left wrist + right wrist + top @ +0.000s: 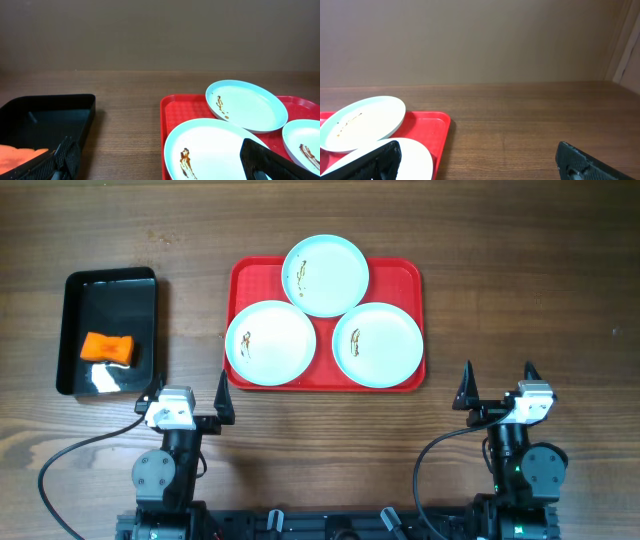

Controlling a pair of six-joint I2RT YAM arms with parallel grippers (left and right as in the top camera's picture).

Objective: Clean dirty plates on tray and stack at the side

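Left hand (pixel 188 388), right hand (pixel 498 375) agape; wooden table (pixel 520 260), beige wall (pixel 160 30)

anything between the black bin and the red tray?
Just bare wooden tabletop between black bin and red tray; the left gripper sits at the gap's near end. Overhead view shows it, left wrist view too.

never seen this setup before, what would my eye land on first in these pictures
The red tray sits mid-table holding three pale, brown-smeared plates. The far plate overhangs its far rim, while the left plate and right plate lie side by side nearer the robot. Left of the tray, a glossy black bin holds a bright orange sponge.
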